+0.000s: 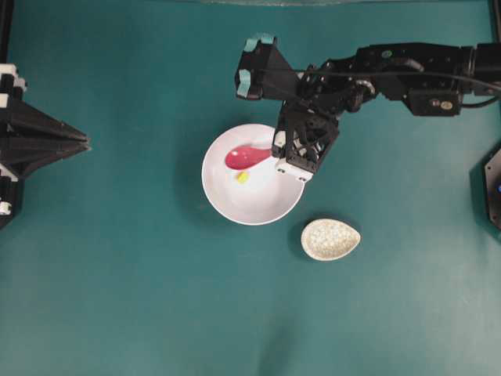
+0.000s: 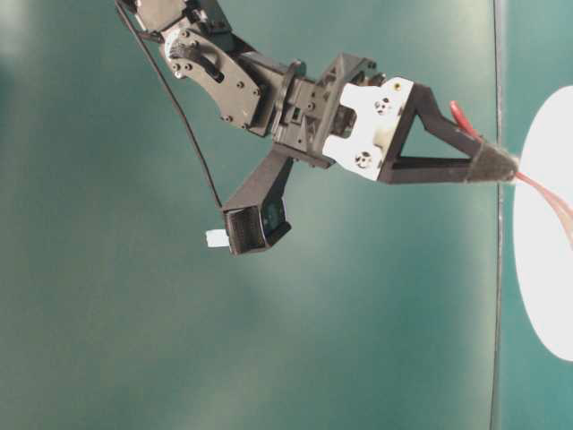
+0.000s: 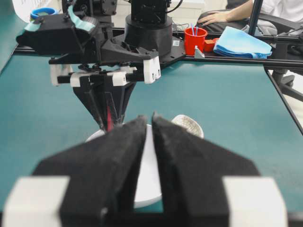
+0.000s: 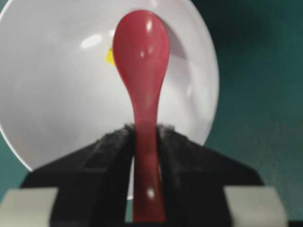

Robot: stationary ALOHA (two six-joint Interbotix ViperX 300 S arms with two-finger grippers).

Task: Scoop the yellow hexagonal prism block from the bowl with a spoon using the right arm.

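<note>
Seen past the left gripper (image 3: pixel 148 124), its black fingers nearly together, the right gripper (image 3: pixel 110 125) pinches the red spoon (image 3: pixel 109 120) above the white bowl (image 3: pixel 147 189).

Seen from straight overhead, the green bench (image 1: pixel 117 298) fills the frame, the white bowl (image 1: pixel 262 205) near centre. A low side camera, turned sideways, catches only the bowl's edge, close behind the right hand (image 2: pixel 501 166). The left wrist camera looks level across the bench toward the bowl. The right wrist camera peers down the spoon (image 4: pixel 142 85) into the same bowl.
</note>
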